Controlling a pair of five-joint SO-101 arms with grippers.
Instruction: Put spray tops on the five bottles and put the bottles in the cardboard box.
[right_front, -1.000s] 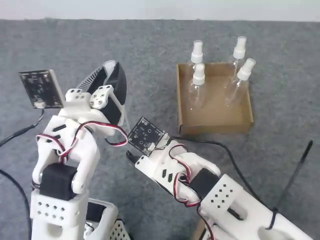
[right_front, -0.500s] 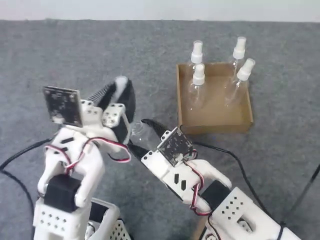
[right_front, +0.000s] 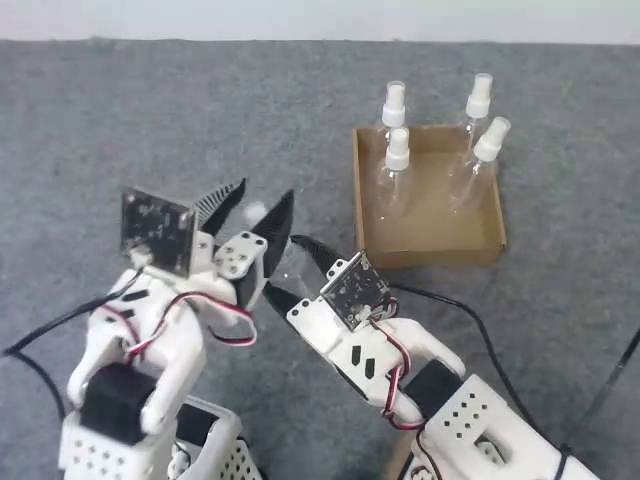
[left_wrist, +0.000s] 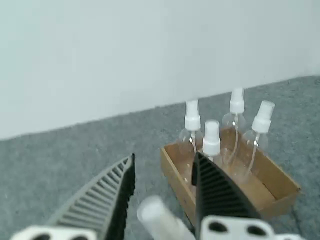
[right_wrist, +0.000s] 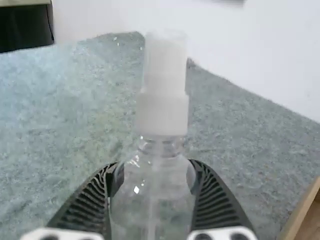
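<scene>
While four bottles (right_front: 397, 175) fill box (right_front: 430, 246), right fingers (right_wrist: 85, 206) clamp fifth bottle (right_wrist: 152, 197); left fingers (left_wrist: 107, 200) apart.

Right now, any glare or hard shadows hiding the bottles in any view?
High view: even light, with only soft shadow inside the cardboard box. The four capped bottles read faint against it, no glare. Right wrist view: one small glint on the held bottle, outline clear. Left wrist view: bright wall behind, no glare.
</scene>
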